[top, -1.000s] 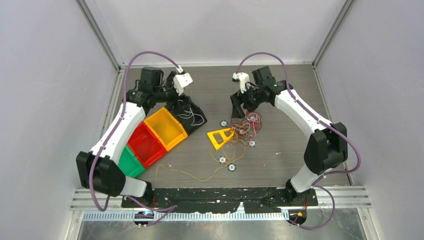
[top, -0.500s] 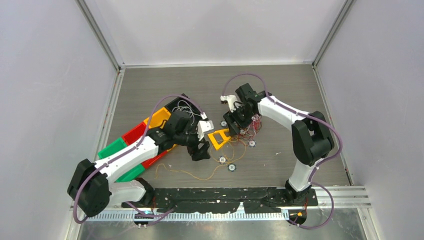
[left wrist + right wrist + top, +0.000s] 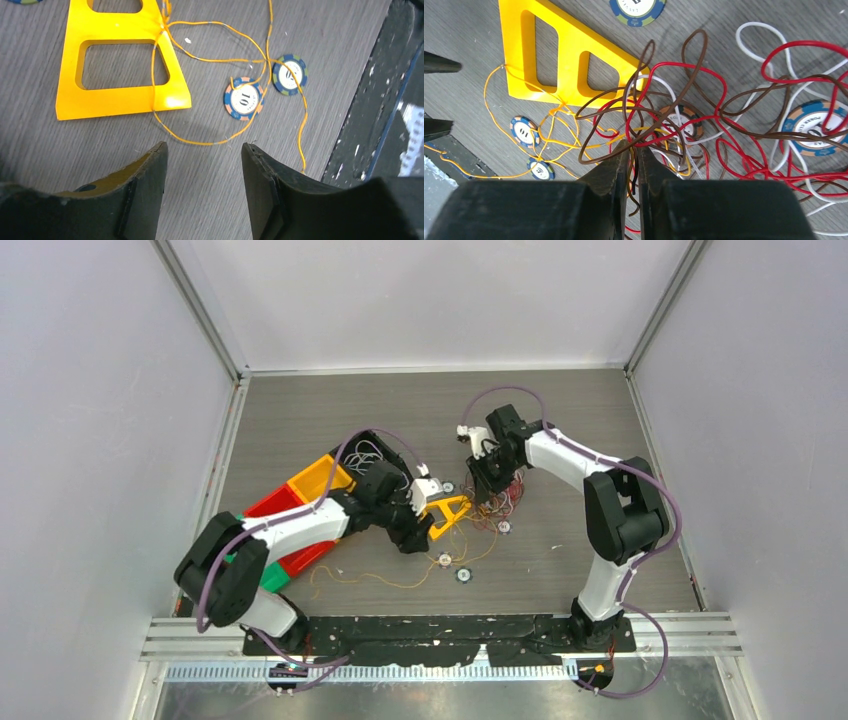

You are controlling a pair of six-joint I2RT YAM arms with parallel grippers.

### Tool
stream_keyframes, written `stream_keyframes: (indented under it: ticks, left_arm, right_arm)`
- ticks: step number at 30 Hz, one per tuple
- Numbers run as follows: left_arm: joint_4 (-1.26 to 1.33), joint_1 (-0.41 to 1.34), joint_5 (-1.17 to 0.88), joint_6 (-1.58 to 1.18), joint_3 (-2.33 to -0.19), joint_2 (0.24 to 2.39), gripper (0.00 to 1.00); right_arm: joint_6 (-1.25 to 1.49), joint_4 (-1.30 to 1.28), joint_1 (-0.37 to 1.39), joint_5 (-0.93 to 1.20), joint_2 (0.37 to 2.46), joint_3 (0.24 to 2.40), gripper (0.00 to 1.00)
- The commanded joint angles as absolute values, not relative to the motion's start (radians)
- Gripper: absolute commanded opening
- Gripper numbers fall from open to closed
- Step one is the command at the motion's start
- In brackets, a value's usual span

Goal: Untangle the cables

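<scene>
The cables lie as a loose tangle of red, brown, white and yellow-orange strands on the table, right of centre in the top view. My right gripper sits at the tangle's left side, shut on a few brown and yellow strands that run between its fingers. One long yellow-orange strand trails off toward the near edge. My left gripper hovers open just short of that strand's loop, nothing between its fingers, beside the tangle.
A flat yellow triangular frame lies between the grippers. Poker chips sit among the strands. Black, yellow, red and green bins stand at left.
My left arm swung from the bins to the table middle beside the yellow frame, jaws narrowing. My right gripper dropped onto the tangle and closed on strands.
</scene>
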State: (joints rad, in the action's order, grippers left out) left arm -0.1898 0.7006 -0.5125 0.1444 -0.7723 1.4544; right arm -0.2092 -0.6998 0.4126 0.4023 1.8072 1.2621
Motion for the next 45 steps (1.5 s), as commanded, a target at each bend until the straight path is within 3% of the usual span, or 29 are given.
stream_keyframes:
  ticks: [1, 5, 14, 21, 23, 25, 26, 38, 45]
  left_arm:
    - [-0.154, 0.672, -0.505, -0.009, -0.844, 1.523, 0.56]
    - [-0.115, 0.654, -0.534, -0.070, -0.832, 1.556, 0.57]
    - [-0.101, 0.654, -0.516, -0.205, -0.884, 1.699, 0.56]
    - [-0.064, 0.654, -0.575, -0.255, -0.876, 1.715, 0.33]
    - [-0.038, 0.653, -0.613, -0.268, -0.850, 1.677, 0.20]
    - [-0.022, 0.655, -0.620, -0.274, -0.822, 1.630, 0.02]
    - [-0.026, 0.654, -0.610, -0.269, -0.816, 1.603, 0.00]
    - [-0.427, 0.503, -0.594, -0.005, -1.002, 1.077, 0.00]
    - [-0.550, 0.312, -0.680, 0.012, -1.249, 1.011, 0.00]
  right_arm:
    - [-0.205, -0.687, 0.417, 0.446, 1.769, 1.250, 0.15]
    - [-0.199, -0.686, 0.410, 0.456, 1.761, 1.250, 0.06]
    - [-0.189, -0.688, 0.400, 0.470, 1.743, 1.249, 0.06]
    - [-0.186, -0.687, 0.381, 0.468, 1.747, 1.250, 0.05]
    - [-0.188, -0.681, 0.375, 0.462, 1.750, 1.246, 0.05]
    - [-0.193, -0.678, 0.367, 0.454, 1.753, 1.244, 0.05]
    - [-0.198, -0.675, 0.365, 0.450, 1.755, 1.241, 0.05]
    - [-0.267, -0.651, 0.298, 0.322, 1.799, 1.227, 0.05]
    - [-0.293, -0.635, 0.272, 0.287, 1.836, 1.220, 0.09]
